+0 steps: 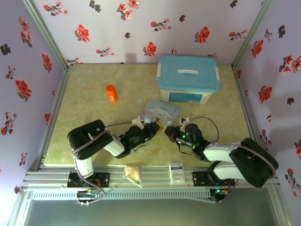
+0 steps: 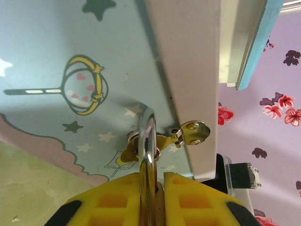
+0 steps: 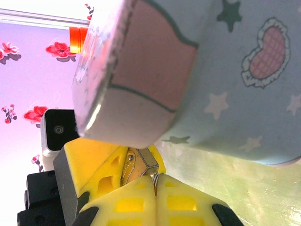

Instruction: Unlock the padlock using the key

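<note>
Looking pretty cramped here: both pincers meet at the near edge of the pale blue tin (image 1: 162,110), with the blue box (image 1: 188,77) just behind it and open surface (image 1: 89,117) off to the left. Left pincer (image 2: 151,178) is clamped on the padlock (image 3: 139,165), whose shackle is hooked through the tin's brass clasp (image 2: 192,133). Right pincer (image 3: 155,182) is pinched together on the key (image 3: 154,176), its tip touching the padlock body.
</note>
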